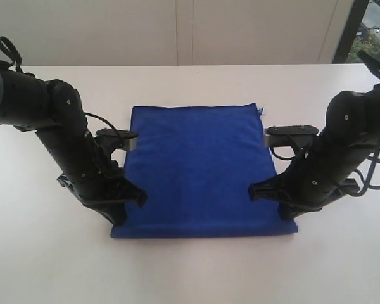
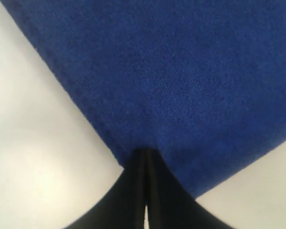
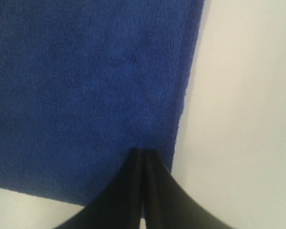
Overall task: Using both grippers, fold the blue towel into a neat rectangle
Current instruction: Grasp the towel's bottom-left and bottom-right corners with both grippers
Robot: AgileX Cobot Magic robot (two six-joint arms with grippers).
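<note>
Closest to us is the smooth white table [image 1: 190,272]. The blue towel [image 1: 199,171] lies flat on it, right in the middle between the two arms. It is deep blue, soft and fuzzy, and almost square.

The left gripper [image 2: 145,153] stands on the near left corner of the towel. Its two thin black jaws are pointy and pressed tight together. The tips push into the fuzzy cloth and make a small dent. The right gripper [image 3: 143,152] stands on the near right corner the same way, with its jaws tight together and the tips on the cloth. We cannot tell if any cloth is caught between the jaws.

Behind the grippers, the thick black arms lean outward, with black cables and small grey parts.

At the far right corner of the towel, a tiny thread [image 1: 261,111] sticks out. Past the table is a plain pale wall [image 1: 177,31].
</note>
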